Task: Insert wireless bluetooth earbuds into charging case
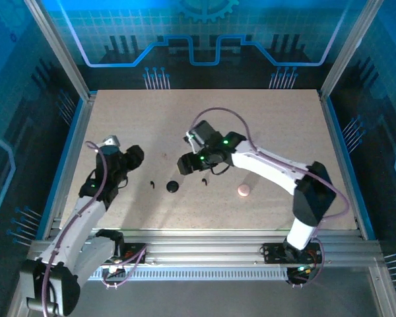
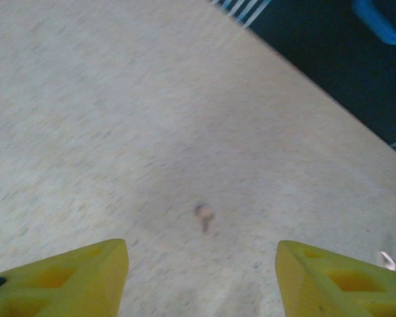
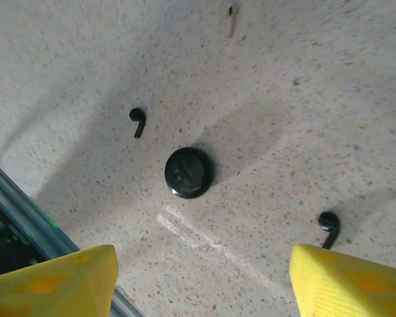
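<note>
Beside puck (image 3: 187, 172): two black stemmed earbuds (image 3: 138, 121) (image 3: 329, 226), maybe glossy.

The table (image 3: 303, 99) looks matt, finely speckled and slightly grainy like stone-look laminate, the earbuds (image 3: 136, 116) and puck (image 3: 188, 172) are smooth black plastic with a soft sheen, the fingers (image 3: 59, 281) matt yellow plastic, and the rail (image 1: 204, 252) ribbed bare metal.

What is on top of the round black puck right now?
Nothing rests on the puck; its top is bare. It looks shut, so its inside is hidden. One earbud and another lie on the table, apart from it.
</note>
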Motion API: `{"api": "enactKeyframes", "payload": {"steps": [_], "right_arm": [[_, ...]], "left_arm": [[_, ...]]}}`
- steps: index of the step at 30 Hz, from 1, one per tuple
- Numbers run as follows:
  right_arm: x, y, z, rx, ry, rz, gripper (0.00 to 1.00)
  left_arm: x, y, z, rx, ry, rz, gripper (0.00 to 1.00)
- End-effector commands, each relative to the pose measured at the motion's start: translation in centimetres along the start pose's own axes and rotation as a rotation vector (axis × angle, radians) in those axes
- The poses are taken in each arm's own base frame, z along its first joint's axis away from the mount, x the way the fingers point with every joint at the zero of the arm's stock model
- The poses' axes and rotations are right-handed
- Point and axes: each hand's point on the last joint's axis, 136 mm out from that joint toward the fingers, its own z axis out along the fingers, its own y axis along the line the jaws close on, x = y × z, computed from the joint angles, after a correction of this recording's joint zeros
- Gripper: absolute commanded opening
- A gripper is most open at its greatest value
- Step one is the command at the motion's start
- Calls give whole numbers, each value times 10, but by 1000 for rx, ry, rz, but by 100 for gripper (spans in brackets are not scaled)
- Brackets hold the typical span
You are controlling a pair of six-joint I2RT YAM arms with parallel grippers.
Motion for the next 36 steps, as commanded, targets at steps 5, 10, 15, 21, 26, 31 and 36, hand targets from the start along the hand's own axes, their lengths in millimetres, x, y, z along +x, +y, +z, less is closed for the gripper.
{"api": "enactKeyframes", "payload": {"steps": [5,10,15,21,26,31,36], "right_arm": [[30,7,44,168,260,-167,71],[30,19,71,194,305,-201,72],[32,26,94,195,341,-204,72],[40,28,120,206,386,-240,72],[46,29,137,218,409,-291,72],[52,22,149,245,430,-287,71],[55,12,153,309,431,-306,60]], "left_arm": [[22,59,-17,-195,164,-237,67],[24,75,-18,-226,198,-284,70],[21,83,-17,-230,216,-304,71],[20,89,-17,-230,217,-316,71],[21,91,-17,-232,228,-309,71],[19,89,-18,-228,228,-305,71],[19,90,-18,-230,230,-303,71]]}}
